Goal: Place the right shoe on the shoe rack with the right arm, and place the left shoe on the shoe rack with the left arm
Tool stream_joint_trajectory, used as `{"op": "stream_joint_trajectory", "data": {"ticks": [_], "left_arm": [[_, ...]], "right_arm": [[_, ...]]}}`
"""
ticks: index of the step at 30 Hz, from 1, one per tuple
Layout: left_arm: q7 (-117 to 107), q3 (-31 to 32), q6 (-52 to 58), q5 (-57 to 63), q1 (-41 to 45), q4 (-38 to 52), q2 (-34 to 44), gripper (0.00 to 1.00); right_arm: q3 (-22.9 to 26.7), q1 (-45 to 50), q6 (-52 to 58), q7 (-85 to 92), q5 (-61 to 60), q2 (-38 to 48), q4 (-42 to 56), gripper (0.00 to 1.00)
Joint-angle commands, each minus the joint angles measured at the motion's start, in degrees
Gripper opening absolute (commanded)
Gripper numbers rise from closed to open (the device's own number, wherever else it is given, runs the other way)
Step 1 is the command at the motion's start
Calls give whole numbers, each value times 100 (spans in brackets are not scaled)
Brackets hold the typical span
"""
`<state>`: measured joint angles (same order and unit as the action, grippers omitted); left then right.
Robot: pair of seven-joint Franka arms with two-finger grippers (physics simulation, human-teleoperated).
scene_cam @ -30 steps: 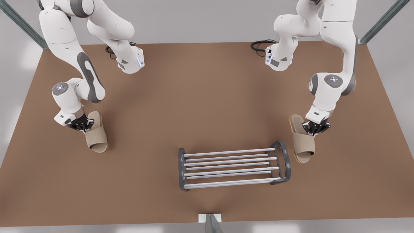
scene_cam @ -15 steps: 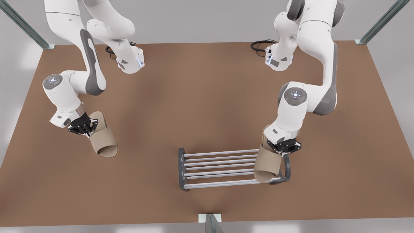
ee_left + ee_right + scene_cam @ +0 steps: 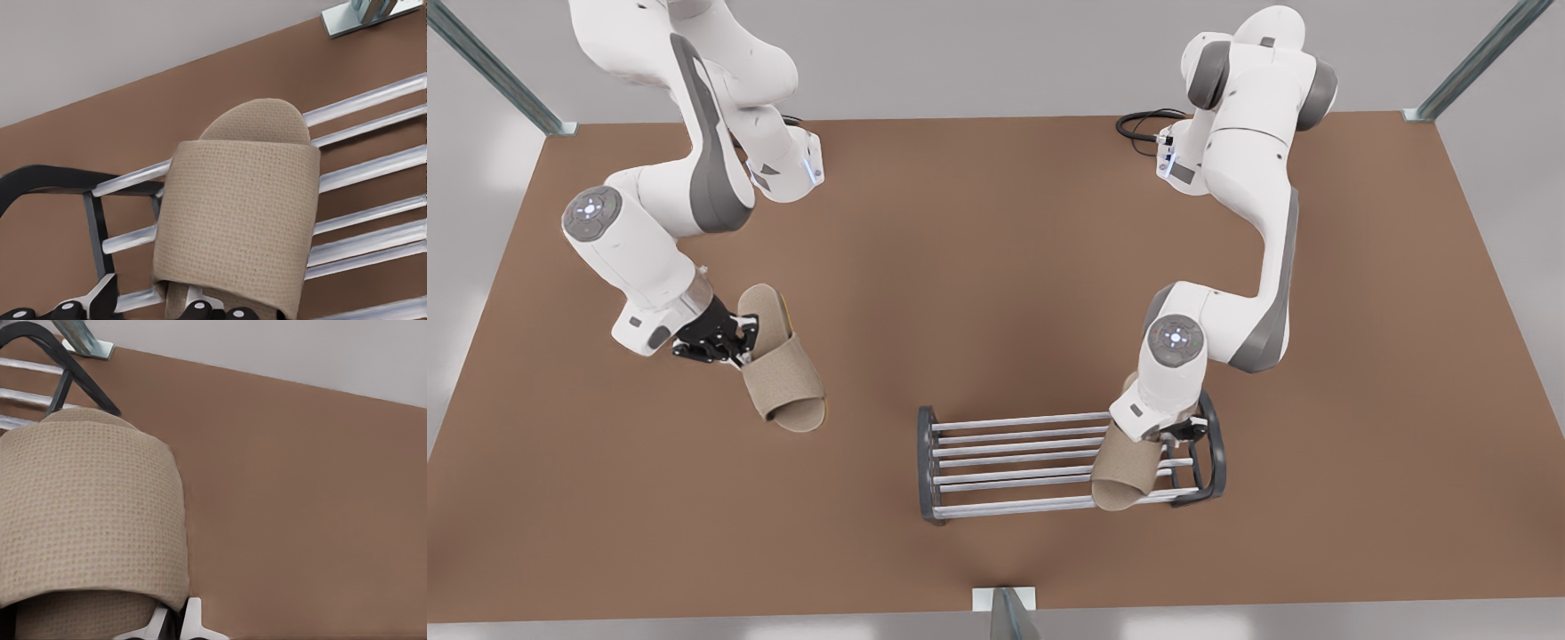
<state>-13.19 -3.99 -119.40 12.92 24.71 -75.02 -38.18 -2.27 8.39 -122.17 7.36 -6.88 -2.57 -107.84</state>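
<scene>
While the left gripper (image 3: pixel 1172 433) has its fingers open around the edge of one beige woven slipper (image 3: pixel 1126 469) lying across the silver-barred shoe rack (image 3: pixel 1014 462), the right gripper (image 3: pixel 720 342) grips the other slipper (image 3: pixel 781 373) over the brown tabletop (image 3: pixel 996 267) — its long axis angled rackward, well apart.

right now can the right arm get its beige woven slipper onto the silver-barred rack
Probably yes: the right gripper holds the slipper, brown table lies between, and the rack is free beside the other slipper at the open left gripper.
</scene>
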Motion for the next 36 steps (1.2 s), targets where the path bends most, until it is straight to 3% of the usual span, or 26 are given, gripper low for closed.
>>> {"op": "stream_joint_trajectory", "data": {"ticks": [1, 11, 16, 19, 26, 36], "left_arm": [[-685, -6, -4, 263, -1, 5, 29, 100], [711, -489, 1428, 527, -28, 821, 434, 100], [949, -595, 3028, -800, -212, 1033, 1207, 100], [958, -779, 3142, -1073, -212, 1007, 1383, 100], [967, -876, 3336, -1055, -195, 989, 1409, 100], [879, -858, 3318, -1011, -195, 989, 1348, 100]], "right_arm": [[-132, 102, 669, -2643, -138, 2, 70, 21], [-212, 1508, 1328, -5183, -147, -1676, 2618, 21], [69, 2308, 1978, -6238, -121, -2766, 4191, 21], [105, 2387, 2259, -6475, -121, -3214, 4930, 21], [60, 2396, 1680, -6765, -112, -4146, 5967, 21], [52, 2475, 546, -6871, -94, -4787, 6196, 21]]}}
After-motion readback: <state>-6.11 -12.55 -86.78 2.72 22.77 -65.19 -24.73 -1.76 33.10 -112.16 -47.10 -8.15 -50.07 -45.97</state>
